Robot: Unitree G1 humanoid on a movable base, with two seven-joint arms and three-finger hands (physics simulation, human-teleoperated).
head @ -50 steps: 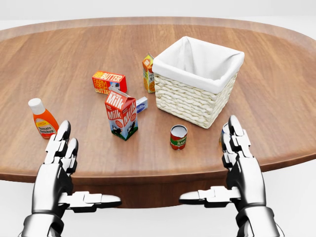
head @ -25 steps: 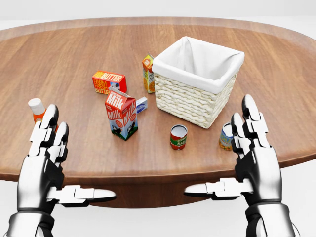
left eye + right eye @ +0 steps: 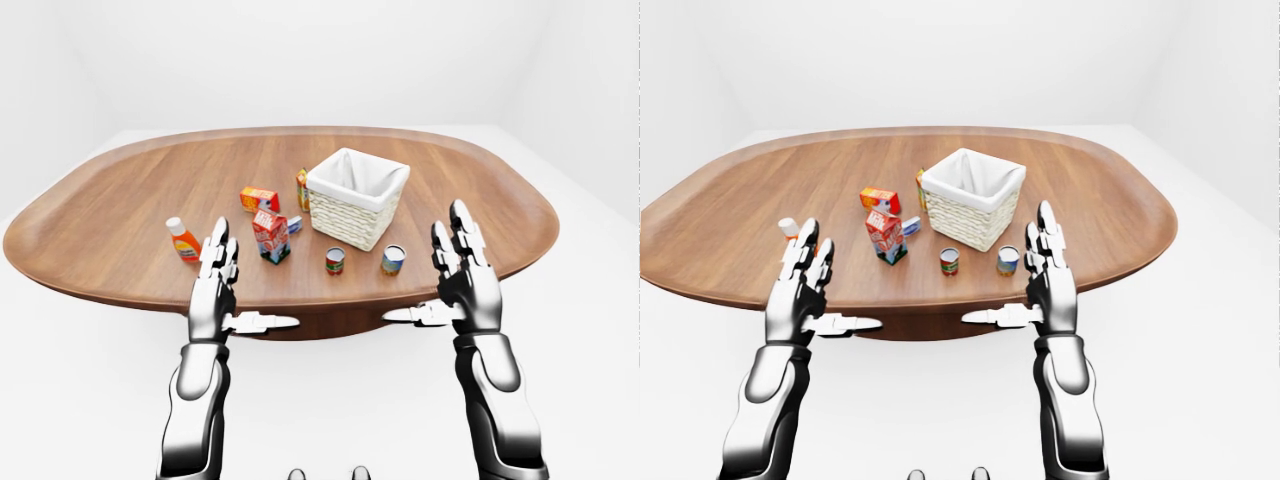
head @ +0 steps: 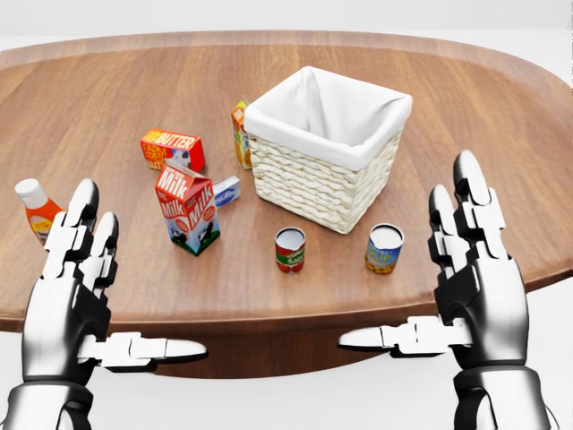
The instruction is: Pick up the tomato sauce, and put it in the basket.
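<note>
In the left-eye view the small red-and-green tomato sauce can with its pale lid [image 3: 334,260] stands upright on the oval wooden tabletop [image 3: 120,210], just below the white-lined woven wicker basket [image 3: 357,197], with the left hand [image 3: 214,290] and right hand [image 3: 466,285] raised at the table's near edge, fingers spread apart and holding nothing. In the head view the can sits just left of a blue-and-yellow tin [image 4: 384,248]; it looks rigid, light and smooth-sided, so a grip around its middle seems safest. The right-eye view adds nothing further.

The table [image 4: 501,116] held two cans [image 4: 289,248] (one red, one blue-labelled), three cartons [image 4: 187,208], one butter box [image 4: 172,149], one ketchup bottle [image 4: 38,209], one basket [image 4: 322,159].
</note>
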